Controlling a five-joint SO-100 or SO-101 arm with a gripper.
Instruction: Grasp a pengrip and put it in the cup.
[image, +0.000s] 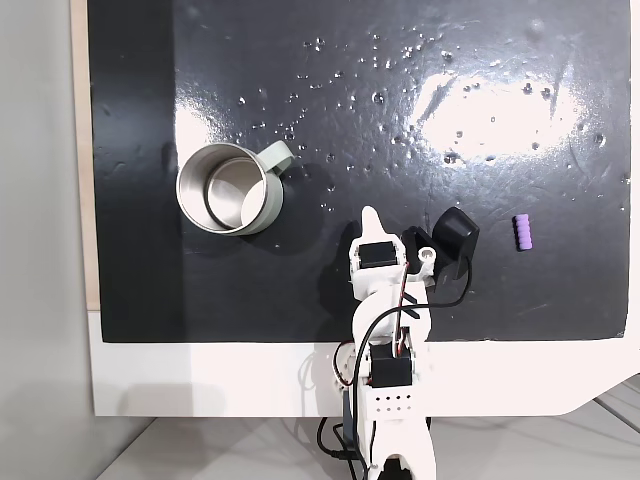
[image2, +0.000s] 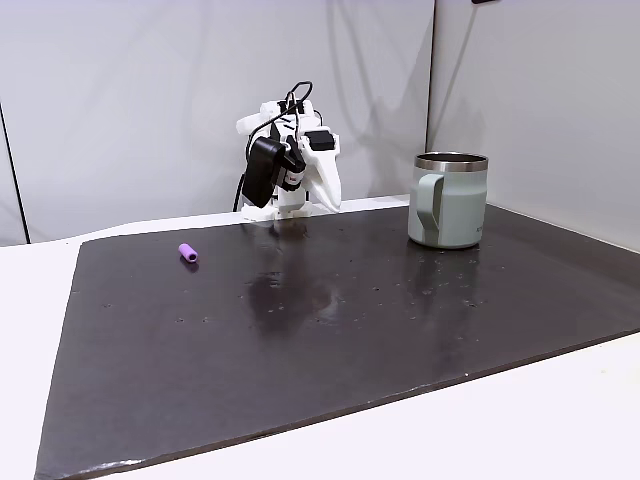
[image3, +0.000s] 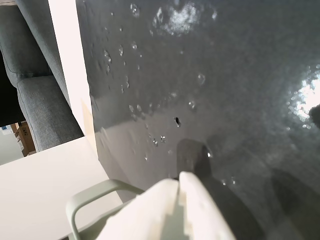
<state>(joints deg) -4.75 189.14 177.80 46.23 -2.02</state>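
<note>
1. Closed white gripper (image3: 180, 182) fingers are seen nearest the lens in the wrist view, pressed together with nothing between them; the arm is folded back near its base.
2. A pale handle of the cup (image3: 92, 200) is seen just beside the fingertips in the wrist view, at lower left.
3. The black mat (image: 300, 300) is noted under everything; it is glossy and carries scattered droplets or bubbles.
4. The pengrip (image: 523, 232) is recorded lying flat on the mat, well apart from the gripper (image: 371, 215) and to its right in a fixed view from above. Its long axis is seen running roughly away from the base edge in that view.
5. The cup (image: 228, 188) is found on the opposite side of the gripper, to the left in the same view, upright, handle turned toward upper right.
6. The steel interior of the cup is judged empty; nothing is seen inside.
7. A swing to the right, away from the cup, is judged necessary before any grasp.
</note>
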